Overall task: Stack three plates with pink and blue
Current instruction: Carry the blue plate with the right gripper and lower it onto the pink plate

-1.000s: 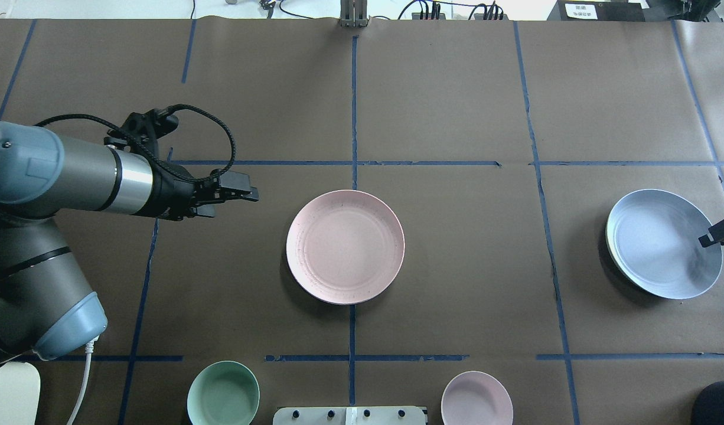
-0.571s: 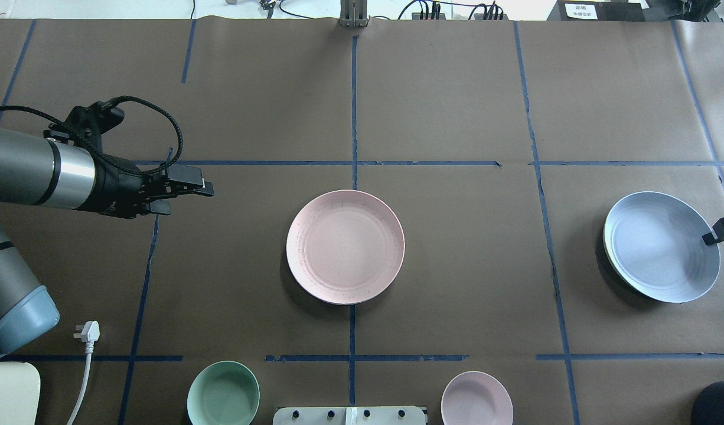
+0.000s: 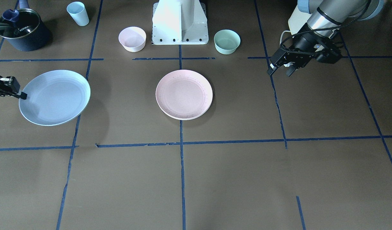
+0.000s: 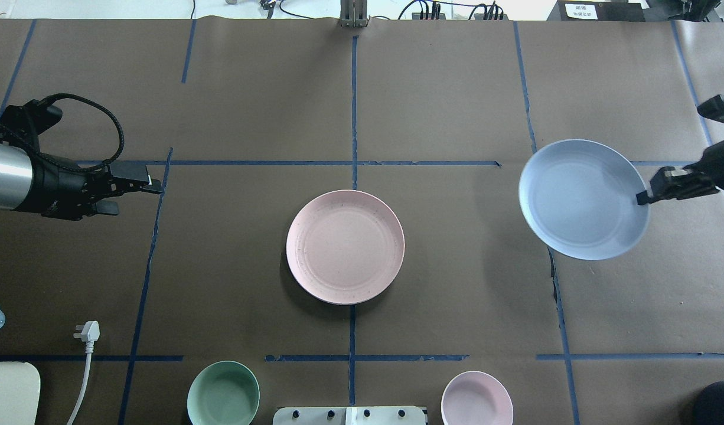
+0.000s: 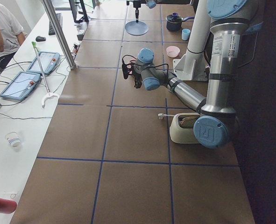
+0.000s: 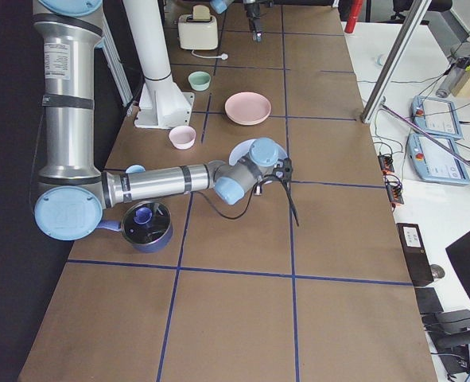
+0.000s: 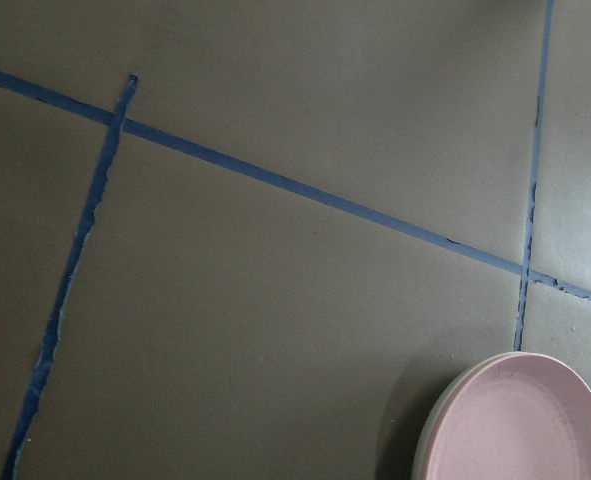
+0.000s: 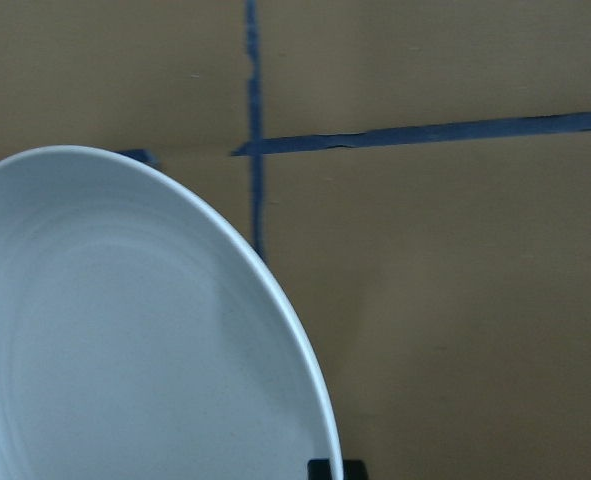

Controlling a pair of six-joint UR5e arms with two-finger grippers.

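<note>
Blue plate (image 4: 580, 198) is up off the table, pinched at its rim by the right gripper (image 4: 641, 198). The left gripper (image 4: 137, 198) hangs with jaws apart and nothing in them, well apart from the pink plate (image 4: 345, 247). Only the left wrist camera catches the cream plate (image 7: 421, 450) peeking from under the pink one (overhead hides it).

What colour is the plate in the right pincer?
The plate is light blue; overhead view shows best.
</note>
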